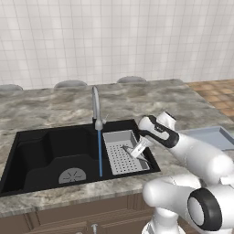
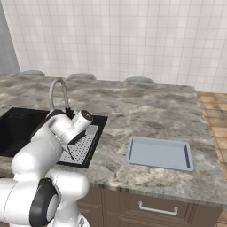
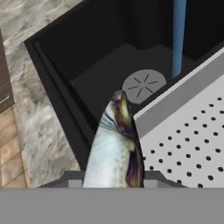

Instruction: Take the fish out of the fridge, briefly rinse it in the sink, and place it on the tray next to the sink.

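Claw (image 1: pixel 129 150) clamped on the fish (image 3: pixel 114 146), held over the strainer basket (image 1: pixel 122 152) inside the black sink (image 1: pixel 27 157).

Out of the fridge already, judging by the fish in hand; rinsing seems in progress, with the water stream (image 1: pixel 99 153) running just beside but not yet touching the fish. Left to do: placing on the tray (image 2: pixel 159 153), well apart to the right. Counted near to far: one fish, one basket, one drain (image 3: pixel 144 85), one faucet (image 1: pixel 96 107), one tray.
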